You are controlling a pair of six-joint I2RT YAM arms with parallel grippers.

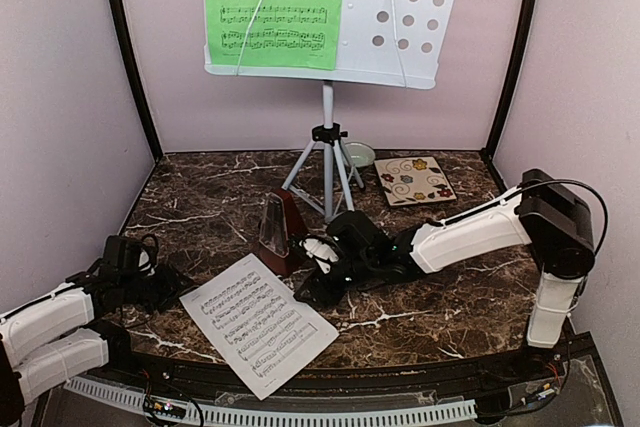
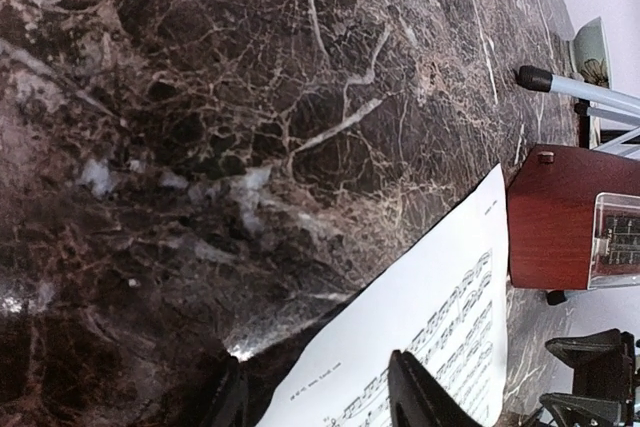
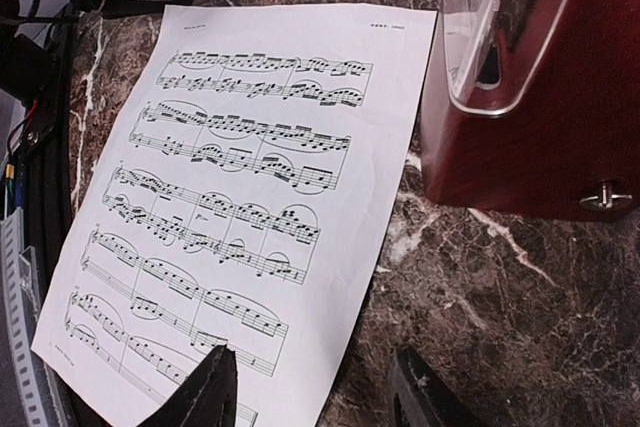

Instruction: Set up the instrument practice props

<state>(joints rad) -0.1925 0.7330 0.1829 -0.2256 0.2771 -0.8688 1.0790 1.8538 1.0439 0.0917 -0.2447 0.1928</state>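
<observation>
The white hole-punched music-stand desk point(image 1: 400, 7) stands on pale tripod legs point(image 1: 327, 162) at the back, with a green music sheet point(image 1: 272, 2) on its left half. A white music sheet point(image 1: 258, 322) lies flat on the marble in front. The dark red-brown metronome point(image 1: 280, 235) with its clear cover stands at the sheet's far corner. My left gripper point(image 2: 320, 402) is open low over the sheet's left edge point(image 2: 430, 307), one finger on each side. My right gripper point(image 3: 310, 397) is open and straddles the sheet's right edge point(image 3: 400, 177), close to the metronome point(image 3: 540, 77).
A small pale-green bowl point(image 1: 358, 155) and a flower-patterned tile point(image 1: 413, 180) lie at the back right behind the tripod. Pale walls close in both sides and the back. Cables and a slotted rail run along the near edge point(image 1: 300, 409).
</observation>
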